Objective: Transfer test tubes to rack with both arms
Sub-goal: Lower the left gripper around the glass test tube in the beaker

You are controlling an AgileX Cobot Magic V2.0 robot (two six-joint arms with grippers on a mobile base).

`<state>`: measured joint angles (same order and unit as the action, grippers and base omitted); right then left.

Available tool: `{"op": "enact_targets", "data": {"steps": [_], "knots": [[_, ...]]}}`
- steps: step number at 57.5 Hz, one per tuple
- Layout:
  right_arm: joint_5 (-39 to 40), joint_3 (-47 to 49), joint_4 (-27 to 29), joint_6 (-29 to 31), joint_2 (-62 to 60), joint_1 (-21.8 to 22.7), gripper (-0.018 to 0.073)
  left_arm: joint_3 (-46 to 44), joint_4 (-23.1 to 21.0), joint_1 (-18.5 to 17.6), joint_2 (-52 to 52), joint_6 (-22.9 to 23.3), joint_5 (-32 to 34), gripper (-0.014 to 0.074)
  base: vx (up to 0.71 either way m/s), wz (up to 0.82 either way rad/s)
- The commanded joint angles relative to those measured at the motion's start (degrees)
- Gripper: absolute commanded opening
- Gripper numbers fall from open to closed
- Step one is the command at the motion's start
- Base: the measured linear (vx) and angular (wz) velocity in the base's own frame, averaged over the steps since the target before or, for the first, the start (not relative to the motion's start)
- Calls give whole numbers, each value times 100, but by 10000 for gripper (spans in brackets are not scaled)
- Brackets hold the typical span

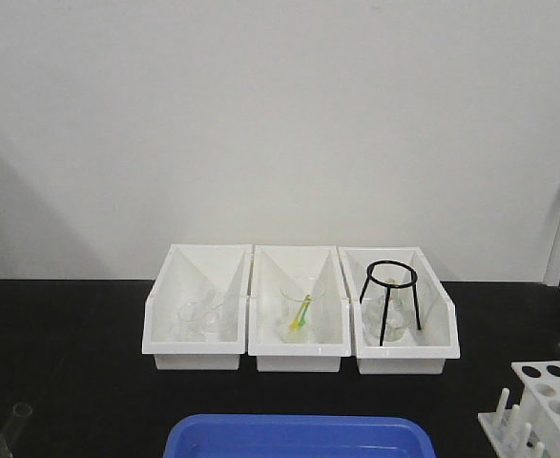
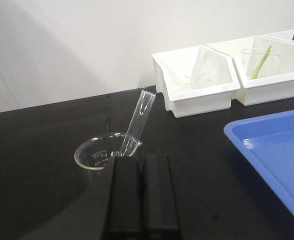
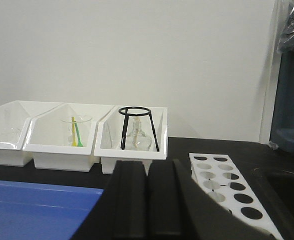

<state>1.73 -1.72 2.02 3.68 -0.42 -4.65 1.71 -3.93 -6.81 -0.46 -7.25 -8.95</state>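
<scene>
A slender clear glass test tube (image 2: 139, 119) is leaning inside a wide clear glass beaker (image 2: 93, 155). Its open rim is tilting up and away toward the bins, and its lower end is resting in the beaker by the pouring lip. The beaker is standing on the black worktop (image 2: 36, 150) at the robot's left, just ahead of the left gripper (image 2: 141, 159). That gripper's two black fingers (image 2: 124, 195) are pressing flat together with nothing between them. Their tips are hovering close to the beaker's near rim, and whether they are touching the glass cannot be told.

The small white plastic rack (image 3: 226, 186), with its rows of round holes, is sitting on the worktop at the robot's right, just beside the right gripper (image 3: 148, 165). The right gripper's fingers (image 3: 131, 200) are likewise lying together, gripping nothing. In the front-facing view, white upright pegs (image 1: 513, 420) are lining one side of the rack.

A blue plastic tray (image 1: 299, 437) is lying between the beaker and the rack. Behind it, three white rectangular bins (image 1: 299, 363) are standing side by side before the pale wall. The left bin (image 1: 194, 361) is holding clear glassware too faint to identify. The middle one is holding a second clear beaker (image 1: 303, 301) with green and yellow sticks (image 1: 301, 317) leaning in it. In the right bin (image 1: 404, 364), a black wire tripod (image 1: 391, 286) is standing over a clear glass piece.
</scene>
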Motion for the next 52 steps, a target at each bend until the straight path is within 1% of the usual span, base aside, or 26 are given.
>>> {"op": "enact_targets", "data": {"steps": [1, 34, 40, 45, 52], "knots": [[475, -68, -16, 48, -63, 16, -8, 154, -18, 4, -56, 48, 518, -17, 6, 1], [475, -68, -16, 48, -63, 16, -8, 154, -10, 4, -57, 28, 518, -17, 1, 0], [475, -68, -16, 48, -63, 16, -8, 154, 151, 4, -57, -84, 837, -17, 0, 0], [530, -68, -16, 48, -63, 16, -8, 146, 156, 4, -57, -103, 1026, -17, 0, 0], [660, -62, -16, 48, -63, 16, -8, 109, 151, 4, -57, -103, 1594, -17, 0, 0]]}}
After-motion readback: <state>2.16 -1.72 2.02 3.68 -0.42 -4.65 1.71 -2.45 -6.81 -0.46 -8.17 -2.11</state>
